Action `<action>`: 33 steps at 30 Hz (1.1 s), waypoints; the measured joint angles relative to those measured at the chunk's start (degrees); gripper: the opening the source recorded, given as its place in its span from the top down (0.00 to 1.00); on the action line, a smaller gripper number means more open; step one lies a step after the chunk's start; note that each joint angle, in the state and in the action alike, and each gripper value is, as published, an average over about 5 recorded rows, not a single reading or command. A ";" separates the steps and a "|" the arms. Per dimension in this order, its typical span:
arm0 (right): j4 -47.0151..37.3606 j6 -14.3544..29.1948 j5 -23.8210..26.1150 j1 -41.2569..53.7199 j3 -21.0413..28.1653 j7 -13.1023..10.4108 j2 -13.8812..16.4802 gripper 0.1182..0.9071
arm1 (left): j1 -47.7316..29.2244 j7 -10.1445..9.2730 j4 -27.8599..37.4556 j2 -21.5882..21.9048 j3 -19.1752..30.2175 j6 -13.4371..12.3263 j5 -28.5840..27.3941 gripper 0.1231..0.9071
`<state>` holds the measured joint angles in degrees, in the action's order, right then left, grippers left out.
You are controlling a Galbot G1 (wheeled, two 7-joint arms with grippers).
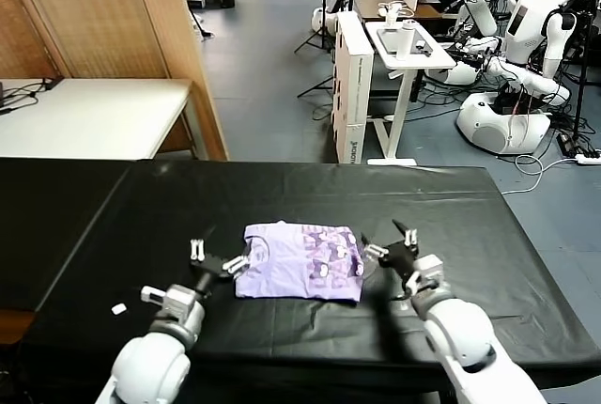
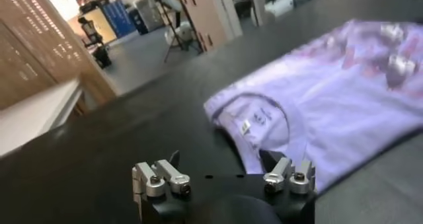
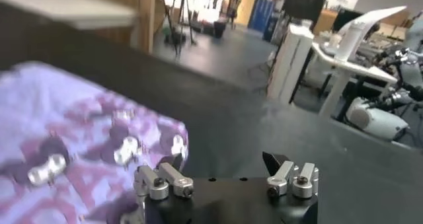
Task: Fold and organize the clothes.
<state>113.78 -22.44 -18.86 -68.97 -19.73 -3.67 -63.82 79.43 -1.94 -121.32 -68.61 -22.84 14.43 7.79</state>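
T-shirt (image 1: 300,261) folded on bench (image 1: 488,235) between open left tool (image 1: 219,257) and open right tool (image 1: 392,246); careless pinch could drag thin fabric, undoing fold.

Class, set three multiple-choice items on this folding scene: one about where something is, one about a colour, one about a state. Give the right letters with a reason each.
1. Where does the T-shirt lie?
A. On the black table, between the two tools
B. On the white desk at the far left
C. On the grey floor

2. What colour is the T-shirt's fabric?
A. Red
B. Light lavender-purple
C. Green

3. In what state are the left tool and the right tool?
A. Both open, holding nothing
B. Both shut on the shirt
C. Left shut on a sleeve, right open

Answers:
1 A, since the shirt rests on the black table with one tool at each side.
2 B, as the cloth is pale purple with a darker print.
3 A, since both pairs of fingers stand spread beside the shirt's edges.
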 joint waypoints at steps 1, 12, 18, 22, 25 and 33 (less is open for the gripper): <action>1.11 0.67 -1.41 -0.71 -0.97 -0.55 -0.13 0.00 | 0.28 0.29 -0.03 -0.47 -0.48 -1.89 0.17 0.00; 13.68 10.70 -0.73 -14.50 -13.43 1.42 -4.30 0.00 | 6.35 5.54 -1.60 -7.30 -5.14 -17.14 1.21 0.00; 18.31 14.69 3.86 -22.93 -17.43 1.66 -7.48 0.00 | 10.30 7.37 -2.29 -10.63 -6.87 -18.63 -0.60 0.00; 19.44 15.54 5.57 -27.10 -18.81 1.42 -8.96 0.00 | 13.03 7.61 -2.88 -12.63 -7.83 -19.13 -1.41 0.00; 19.48 15.54 8.13 -29.73 -19.74 1.37 -9.60 0.00 | 14.84 8.01 -2.98 -13.37 -8.31 -19.44 -2.10 0.00; 19.61 15.12 10.00 -33.22 -21.53 1.57 -10.92 0.00 | 17.55 6.00 -3.20 -14.45 -10.07 -20.42 -3.28 0.00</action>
<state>133.39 -7.32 -8.85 -102.19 -41.26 -2.10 -74.75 96.99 4.07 -124.52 -83.06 -32.92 -5.99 4.51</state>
